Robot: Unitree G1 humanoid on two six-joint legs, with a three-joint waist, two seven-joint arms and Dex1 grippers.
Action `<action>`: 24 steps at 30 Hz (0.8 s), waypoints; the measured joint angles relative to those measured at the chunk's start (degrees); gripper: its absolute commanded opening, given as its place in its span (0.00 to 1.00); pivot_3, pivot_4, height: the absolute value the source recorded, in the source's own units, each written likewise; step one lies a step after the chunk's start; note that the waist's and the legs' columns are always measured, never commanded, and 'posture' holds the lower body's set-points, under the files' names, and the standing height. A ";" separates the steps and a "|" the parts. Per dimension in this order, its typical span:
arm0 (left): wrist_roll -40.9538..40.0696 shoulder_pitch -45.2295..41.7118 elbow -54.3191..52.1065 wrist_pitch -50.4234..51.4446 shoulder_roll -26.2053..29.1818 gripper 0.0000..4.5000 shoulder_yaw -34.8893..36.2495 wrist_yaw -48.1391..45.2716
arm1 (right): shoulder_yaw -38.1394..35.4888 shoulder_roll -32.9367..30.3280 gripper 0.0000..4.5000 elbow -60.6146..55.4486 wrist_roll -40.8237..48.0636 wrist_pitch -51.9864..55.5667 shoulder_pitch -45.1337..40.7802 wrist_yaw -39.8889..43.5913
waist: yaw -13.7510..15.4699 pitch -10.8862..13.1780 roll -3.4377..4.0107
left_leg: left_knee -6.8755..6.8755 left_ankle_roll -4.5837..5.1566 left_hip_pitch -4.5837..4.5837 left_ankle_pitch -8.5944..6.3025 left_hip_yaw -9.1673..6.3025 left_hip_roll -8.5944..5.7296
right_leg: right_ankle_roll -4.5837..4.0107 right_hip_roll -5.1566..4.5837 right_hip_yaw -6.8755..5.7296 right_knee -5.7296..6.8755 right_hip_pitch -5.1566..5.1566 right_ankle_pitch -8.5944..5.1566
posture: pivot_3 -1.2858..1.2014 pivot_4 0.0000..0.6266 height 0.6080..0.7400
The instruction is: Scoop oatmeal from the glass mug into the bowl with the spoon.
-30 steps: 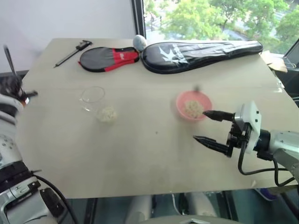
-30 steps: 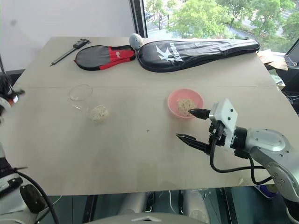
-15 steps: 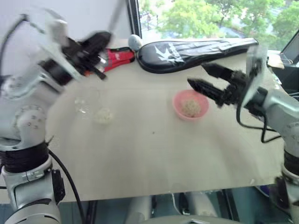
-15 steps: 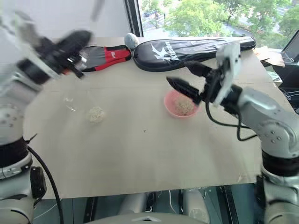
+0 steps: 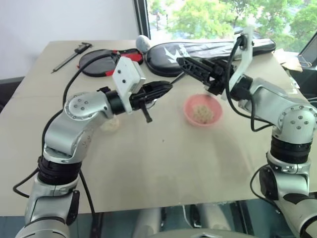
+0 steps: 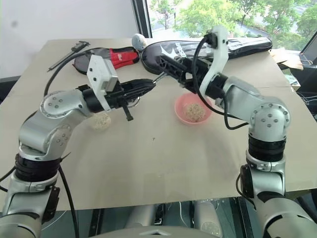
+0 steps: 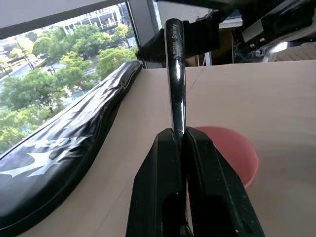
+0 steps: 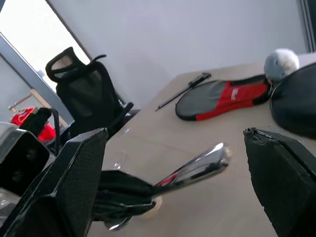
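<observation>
The left hand (image 5: 166, 88) is held above the surface (image 5: 163, 163), pointing toward the robot's right, with its fingers (image 7: 163, 197) clamped together on the spoon (image 7: 175, 74). The spoon is gripped partway along its length; in the left wrist view a long, shiny part of the metal extends past the fingertips, toward the right hand (image 5: 185, 67). The right hand is raised over the middle of the surface and points toward the robot's left, with its two black fingers (image 8: 74, 177) spread wide apart and nothing held between them. In the right wrist view the free end of the spoon is seen lying in the gap between those fingers, without visible contact with either. The bowl (image 5: 202, 110) is standing on the surface below and slightly to the right of the two hands, and a portion of oatmeal (image 5: 202, 113) is contained in it. A second small heap of pale flakes (image 6: 101, 120) is seen on the surface below the left forearm; whether it lies inside the glass mug cannot be told, since that area is covered by the arm. At the far edge of the surface, a black racket cover (image 5: 208, 49), a smaller red and black cover (image 6: 119, 55), a grey ball (image 6: 138, 40) and a dark caliper tool (image 5: 71, 55) are laid.
</observation>
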 measured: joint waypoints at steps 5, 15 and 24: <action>2.33 -1.13 1.76 -1.28 -2.26 0.00 -0.67 -0.30 | 0.16 0.20 0.72 1.14 1.93 1.05 0.00 -2.72 | -0.02 0.00 0.00 | 0.00 0.01 -0.01 0.00 0.00 0.00 | 0.01 0.01 0.00 0.01 0.00 0.00 | 0.52 0.24 1.00; 4.44 -1.17 2.43 -2.35 -3.36 0.00 -0.89 -1.36 | 0.27 -0.94 0.01 0.96 4.11 1.07 -0.38 -3.34 | -0.03 0.06 0.09 | 0.01 0.01 -0.01 0.00 -0.01 0.02 | 0.01 0.02 0.00 0.01 0.00 0.01 | 0.52 0.24 1.00; 4.91 -1.13 2.36 -2.01 -3.96 0.52 0.11 0.20 | 0.28 -1.39 0.00 1.96 2.88 0.89 -0.39 -4.03 | -0.02 0.06 0.10 | 0.00 0.01 -0.02 0.00 -0.01 0.02 | 0.02 0.01 0.01 0.00 0.00 0.01 | 0.52 0.24 1.00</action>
